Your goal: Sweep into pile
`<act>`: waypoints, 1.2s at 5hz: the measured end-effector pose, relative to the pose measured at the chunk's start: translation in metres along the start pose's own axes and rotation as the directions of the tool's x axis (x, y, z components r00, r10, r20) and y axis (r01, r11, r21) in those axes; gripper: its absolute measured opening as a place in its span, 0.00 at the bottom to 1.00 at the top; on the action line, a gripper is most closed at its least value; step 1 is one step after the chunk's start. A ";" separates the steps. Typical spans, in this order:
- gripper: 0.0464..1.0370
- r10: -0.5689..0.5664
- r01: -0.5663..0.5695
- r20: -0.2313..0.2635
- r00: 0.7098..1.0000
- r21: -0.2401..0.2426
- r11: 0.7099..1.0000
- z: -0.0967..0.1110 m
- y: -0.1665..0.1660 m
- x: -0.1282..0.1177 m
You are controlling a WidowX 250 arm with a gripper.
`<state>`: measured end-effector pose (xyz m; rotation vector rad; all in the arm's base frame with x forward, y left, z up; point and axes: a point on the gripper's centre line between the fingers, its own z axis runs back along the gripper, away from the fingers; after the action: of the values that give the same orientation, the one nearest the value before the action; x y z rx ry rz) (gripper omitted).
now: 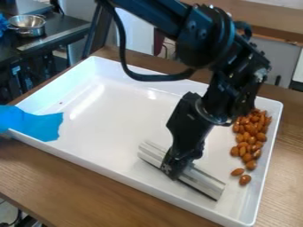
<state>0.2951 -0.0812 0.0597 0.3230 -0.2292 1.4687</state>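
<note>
In the lower middle of the frame we see the gripper [179,165], its fingers clamped together on the grey bar [203,179], which runs slantwise across the floor of the white tray [106,128]; to do this sweep well, we should hold the long edge flat and low, so that no nut slips under it; we would come from below the loose almonds [245,179] and push them slowly up the frame, because a fast push could scatter them or climb over them; the main group of almonds [251,133] lies to the right of the gripper and higher in the frame, near the right wall; the loose ones are just beside the bar's lower right end, apart from it; farther out, a blue cloth [35,125] hangs over the tray's left corner.
</note>
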 end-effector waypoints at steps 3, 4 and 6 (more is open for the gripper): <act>0.33 0.021 -0.021 0.011 1.000 -0.016 1.000 0.006 -0.024 -0.023; 0.33 0.035 -0.035 0.009 0.999 -0.015 0.999 0.009 -0.035 -0.027; 0.33 0.106 -0.106 0.000 0.994 -0.021 0.994 0.014 -0.065 -0.019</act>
<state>0.3583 -0.1081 0.0621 0.2982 -0.2664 1.5701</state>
